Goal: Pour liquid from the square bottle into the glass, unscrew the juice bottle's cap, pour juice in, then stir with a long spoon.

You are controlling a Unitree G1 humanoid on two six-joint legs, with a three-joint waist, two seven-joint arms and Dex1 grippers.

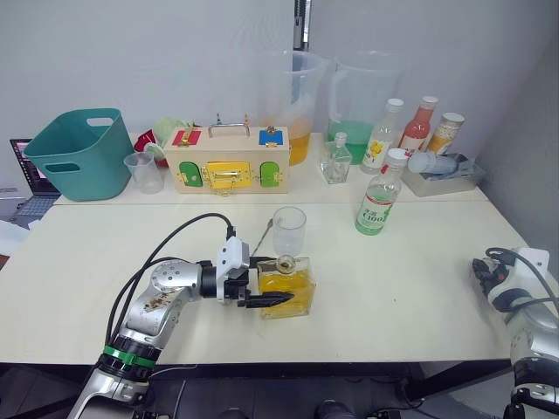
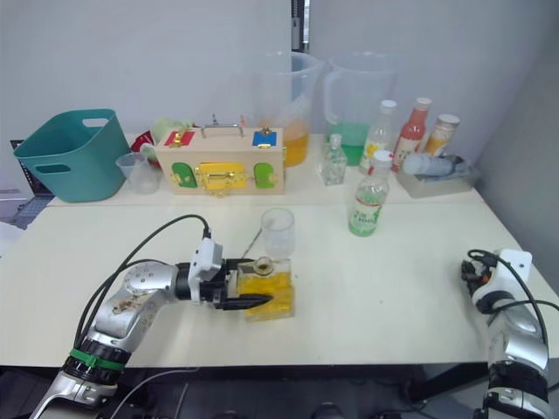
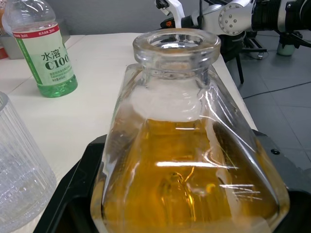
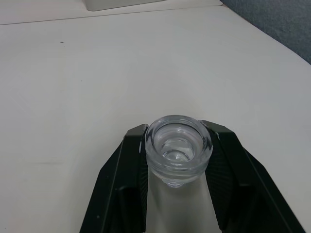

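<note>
Square bottle (image 1: 286,288) is standing unstoppered, about half full of amber liquid; likely heavy, rigid, slick, breakable. Left gripper (image 1: 272,297) is clamping its 2 flat sides low down, probably the safest hold. Glass (image 1: 289,230) is waiting just behind the bottle. Right gripper (image 4: 177,129), well right of the bottle, is pinching a clear stopper (image 4: 179,143).

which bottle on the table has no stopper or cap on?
The square bottle of amber liquid, held in the left gripper: its neck is open. The juice bottle and the back-row bottles are capped.

A: Where's the left end effector (image 1: 262,299)?
B: Its arm reaches in from the counter's near edge, black fingers clamped either side of the square bottle (image 1: 288,288).
A: The right end effector (image 4: 177,160)?
B: Near the right edge, pinching a clear glass stopper (image 4: 179,144).
</note>
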